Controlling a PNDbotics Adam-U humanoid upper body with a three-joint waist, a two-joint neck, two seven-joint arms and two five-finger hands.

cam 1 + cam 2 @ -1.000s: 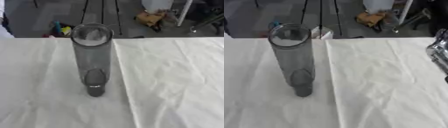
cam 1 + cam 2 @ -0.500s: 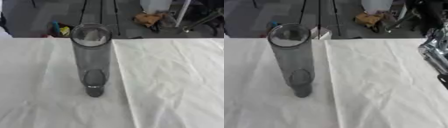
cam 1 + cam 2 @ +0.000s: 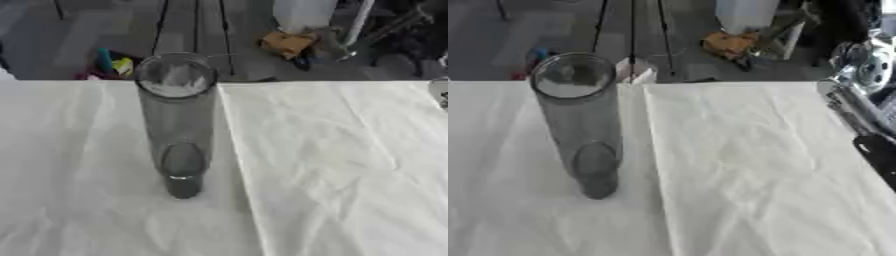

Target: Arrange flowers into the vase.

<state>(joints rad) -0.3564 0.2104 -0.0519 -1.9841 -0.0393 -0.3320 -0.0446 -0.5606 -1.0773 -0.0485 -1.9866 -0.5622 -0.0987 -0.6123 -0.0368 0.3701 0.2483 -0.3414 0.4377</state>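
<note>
One vase: a tall, smoky, see-through vase is seen upright on the white tablecloth, a little left of the middle, with its base toward the near side.
Contents of vase: no flower is seen inside; the mouth is open and only the cloth is seen through the glass.
Flowers: none is visible on the cloth in either view.
Change: more of the right arm is now shown at the right edge of the right eye view than half a second ago, and its silver joint has been brought further in and slightly up. The vase has not been moved.
Right hand: a dark part at the lower end of the arm is seen, but it cannot be told whether the fingers are open or closed, nor whether anything is carried.
Left hand: it is shown in no view.
Meaning for task: the arranging is judged as not yet started; the incoming arm is probably being brought toward the vase, perhaps with a flower out of view.
</note>
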